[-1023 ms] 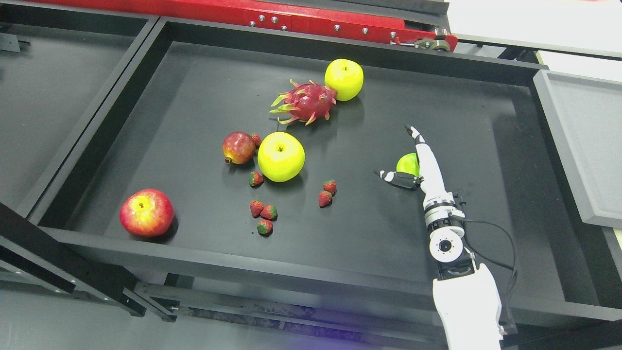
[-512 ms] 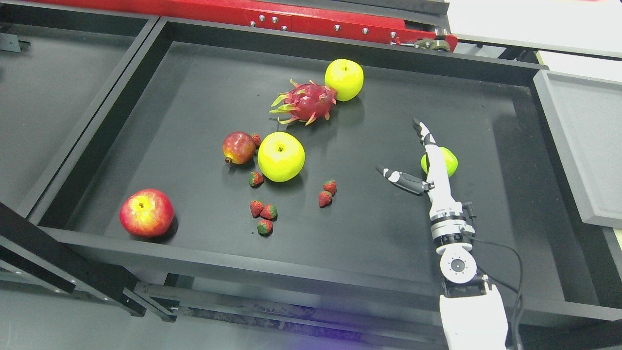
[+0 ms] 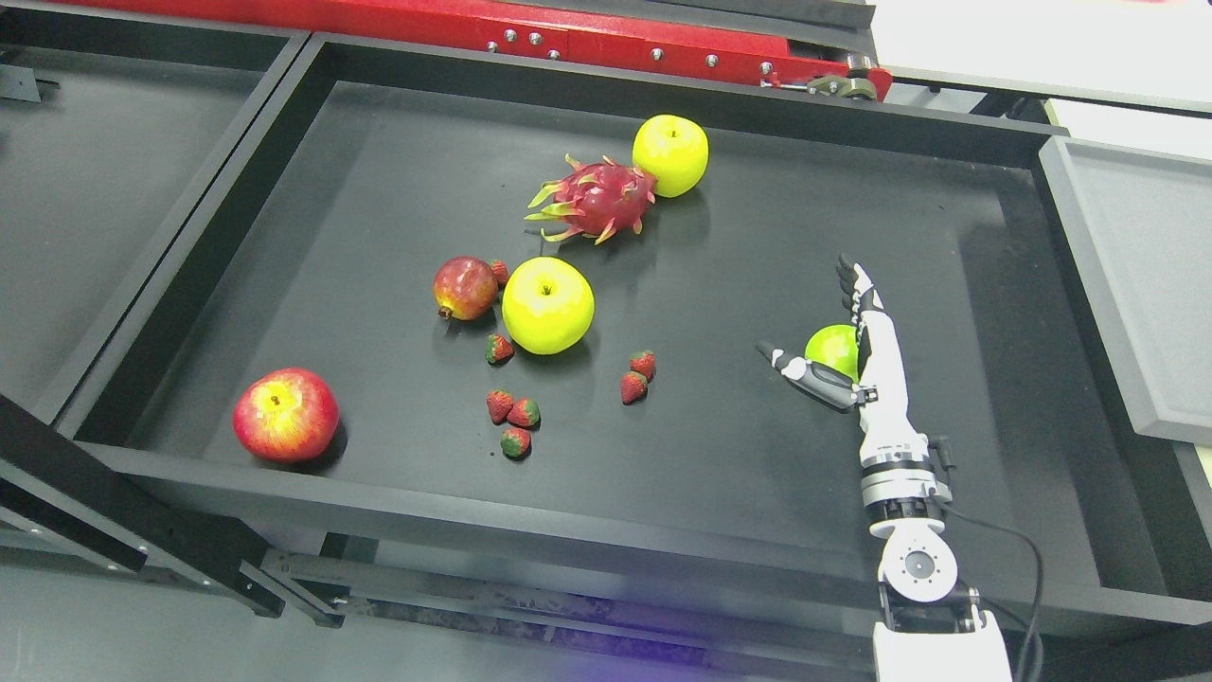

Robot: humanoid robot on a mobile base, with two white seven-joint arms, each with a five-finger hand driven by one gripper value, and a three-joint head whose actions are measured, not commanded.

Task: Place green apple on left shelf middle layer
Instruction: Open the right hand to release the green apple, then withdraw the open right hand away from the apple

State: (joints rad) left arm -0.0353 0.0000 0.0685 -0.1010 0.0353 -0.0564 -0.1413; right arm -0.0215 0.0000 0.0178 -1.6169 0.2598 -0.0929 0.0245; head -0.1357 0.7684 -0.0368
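Note:
A small green apple (image 3: 830,347) lies on the floor of the black tray (image 3: 379,189), right of the middle. My right hand (image 3: 807,311) stands on edge beside it, with the palm against the apple's right side. The fingers (image 3: 855,289) stretch straight toward the back and the thumb (image 3: 805,371) reaches left in front of the apple. The hand is open and the fingers do not wrap the fruit. The hand hides the apple's right part. The left arm does not show.
Two larger yellow-green apples (image 3: 547,305) (image 3: 670,154), a dragon fruit (image 3: 595,200), a pomegranate (image 3: 465,287), a red apple (image 3: 285,414) and several strawberries (image 3: 511,415) lie in the tray. A grey tray (image 3: 1136,275) sits at the right, another black tray (image 3: 85,170) at the left.
My right arm has drawn back toward the near right edge. The green apple rolled right, then came back nearer, passing under the open hand.

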